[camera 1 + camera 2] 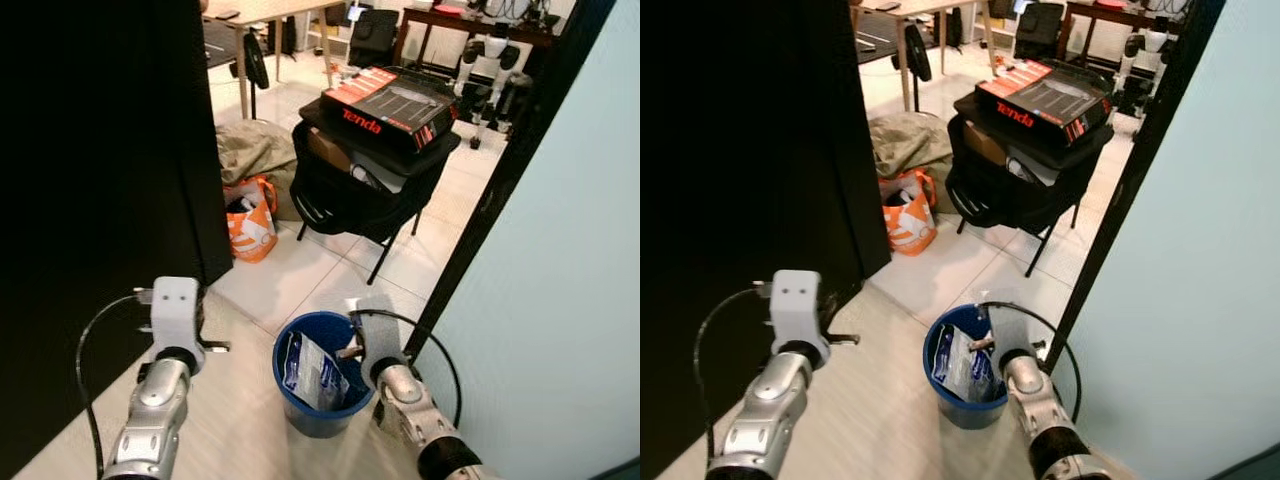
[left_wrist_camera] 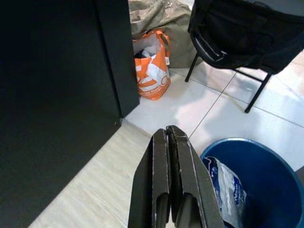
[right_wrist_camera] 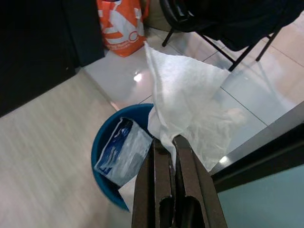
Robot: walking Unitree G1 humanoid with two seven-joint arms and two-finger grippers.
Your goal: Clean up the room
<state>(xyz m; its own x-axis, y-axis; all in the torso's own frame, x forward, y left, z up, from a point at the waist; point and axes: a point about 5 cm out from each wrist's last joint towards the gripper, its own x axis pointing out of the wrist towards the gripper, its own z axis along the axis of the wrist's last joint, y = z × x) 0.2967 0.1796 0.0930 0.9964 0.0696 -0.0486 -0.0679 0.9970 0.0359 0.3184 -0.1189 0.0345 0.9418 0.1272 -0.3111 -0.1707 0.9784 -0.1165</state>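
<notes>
A blue waste bin [image 1: 300, 415] stands on the floor before me, with a white and blue plastic packet [image 1: 312, 372] lying in it. Over the bin's right rim, my right gripper [image 3: 166, 140] is shut on a crumpled white tissue [image 3: 190, 99], which sticks out past the fingertips. That gripper also appears at the bin's edge in the left eye view [image 1: 352, 347]. My left gripper [image 2: 167, 130] is shut and empty. It hovers left of the bin, above the pale wooden floor [image 1: 235, 420].
A black cabinet [image 1: 100, 150] walls off the left. A dark door frame [image 1: 500, 180] and pale blue wall [image 1: 570, 260] close the right. Beyond the bin are an orange bag [image 1: 250, 222], an olive cloth heap [image 1: 255, 150] and a black folding chair [image 1: 370, 195] bearing a Tenda box [image 1: 390, 108].
</notes>
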